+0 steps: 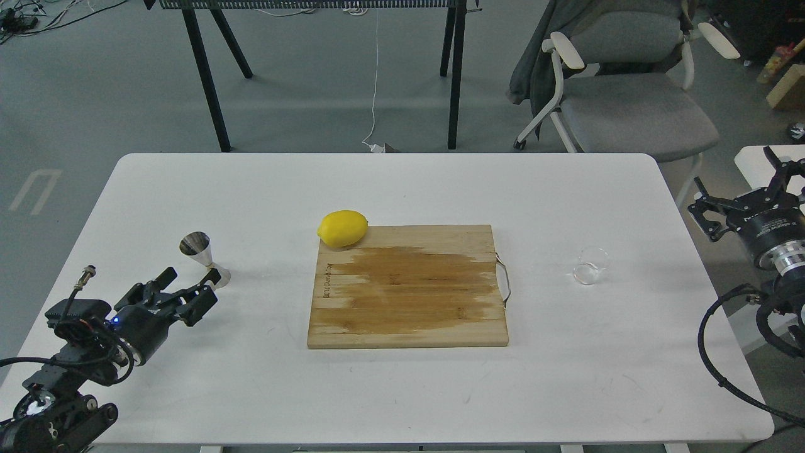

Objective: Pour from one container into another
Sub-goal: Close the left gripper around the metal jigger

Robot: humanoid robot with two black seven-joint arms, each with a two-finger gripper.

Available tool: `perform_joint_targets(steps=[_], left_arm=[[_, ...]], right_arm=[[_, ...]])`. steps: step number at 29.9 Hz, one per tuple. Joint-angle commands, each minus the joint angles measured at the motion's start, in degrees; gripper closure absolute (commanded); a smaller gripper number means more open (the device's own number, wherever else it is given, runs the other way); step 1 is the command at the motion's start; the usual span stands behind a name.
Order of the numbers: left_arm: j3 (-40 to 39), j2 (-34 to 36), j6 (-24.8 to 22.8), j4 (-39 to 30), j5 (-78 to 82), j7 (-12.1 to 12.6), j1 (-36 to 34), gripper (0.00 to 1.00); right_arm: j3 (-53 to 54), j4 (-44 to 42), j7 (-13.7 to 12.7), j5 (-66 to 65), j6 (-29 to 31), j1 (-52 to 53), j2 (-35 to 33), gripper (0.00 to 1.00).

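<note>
A shiny steel jigger stands upright on the left side of the white table. My left gripper is open just in front of it, its fingertips close below the jigger's base, nothing between them. The small clear glass cup sits on the right side of the table, right of the cutting board. My right gripper hangs open beyond the table's right edge, well right of the cup and holding nothing.
A wooden cutting board with a metal handle lies in the table's middle, with a yellow lemon at its far left corner. A grey office chair and black table legs stand behind the table.
</note>
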Motion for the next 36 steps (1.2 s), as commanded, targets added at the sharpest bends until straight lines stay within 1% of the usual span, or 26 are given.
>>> perform_joint_targets(steps=[1,6,12,17,23,26,31,36], left_arm=[[0.02,-1.75,0.0,1.88,0.07,0.0,-1.41,0.0],[0.02,-3.42,0.0,3.81,0.07,0.0,-2.99,0.0],[3.97,-4.65,0.0,7.41,-0.63,0.0,-5.45,0.0],[4.42,-6.06,0.0,8.3,-0.63,0.0,-6.59,0.0],[4.5,-8.78,0.0,12.33,-0.55,0.0,-8.35,0.01],[4.5,-9.31,0.0,13.04,-0.55,0.0,-8.97,0.01],[4.59,-10.89,0.0,16.2,-0.55,0.0,-10.37,0.06],[4.59,-12.3,0.0,19.55,-0.46,0.0,-11.34,0.14]], right_arm=[[0.0,-0.05,-0.01,0.0,0.0,-0.09,0.0,0.0],[0.0,-0.31,-0.01,0.0,0.0,-0.09,0.0,0.0],[0.0,-0.31,-0.01,0.0,0.0,-0.09,-0.09,0.0],[0.0,-0.31,-0.01,0.0,0.0,-0.17,-0.26,0.0],[0.0,-0.31,-0.01,0.0,0.0,-0.09,-0.44,0.0],[0.0,-0.31,-0.01,0.0,0.0,-0.17,-0.61,0.0],[0.0,-0.31,0.34,0.0,0.0,-0.17,-0.61,0.0],[0.0,-0.31,0.61,0.0,0.0,-0.44,-0.61,0.0]])
